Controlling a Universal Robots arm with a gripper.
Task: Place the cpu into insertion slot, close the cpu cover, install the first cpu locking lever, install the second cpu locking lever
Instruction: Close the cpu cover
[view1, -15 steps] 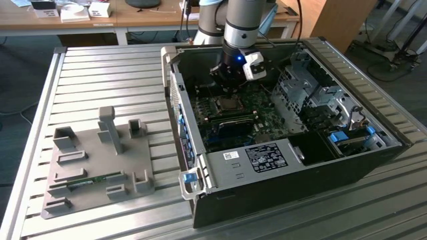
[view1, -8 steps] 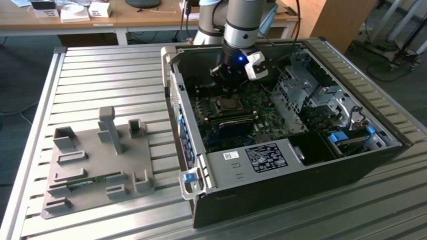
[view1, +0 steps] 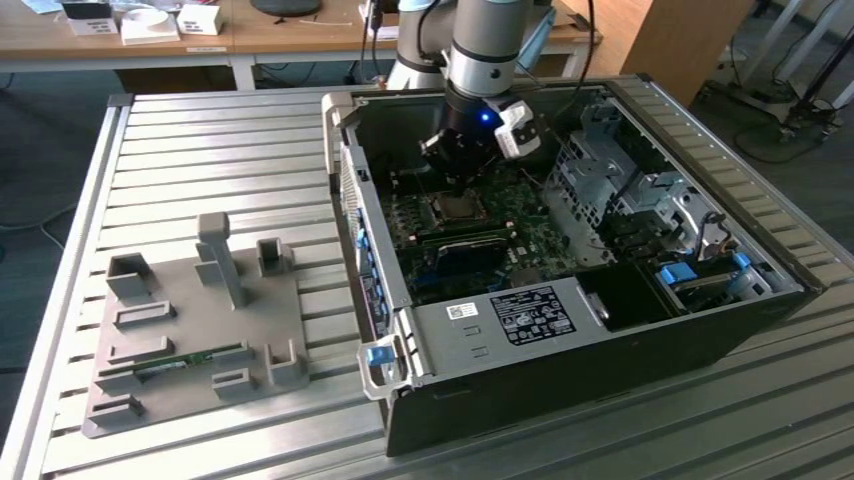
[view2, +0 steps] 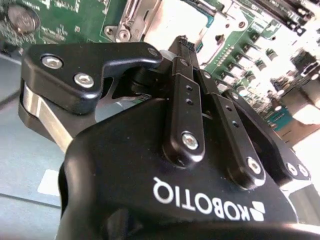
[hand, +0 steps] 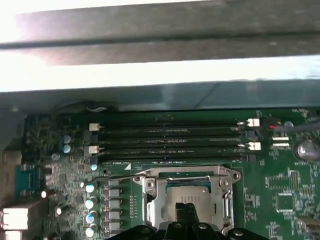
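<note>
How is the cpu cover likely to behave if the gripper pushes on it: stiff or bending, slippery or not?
The cpu cover looks like thin sheet metal around a large window, so it probably flexes slightly under a point push. Its shiny surface may let the gripper slide. It seems light for its size.

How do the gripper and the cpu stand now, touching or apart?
Cannot tell. In the first wrist view the gripper overlaps the silver top of the cpu, so any contact or gap is hidden.
</note>
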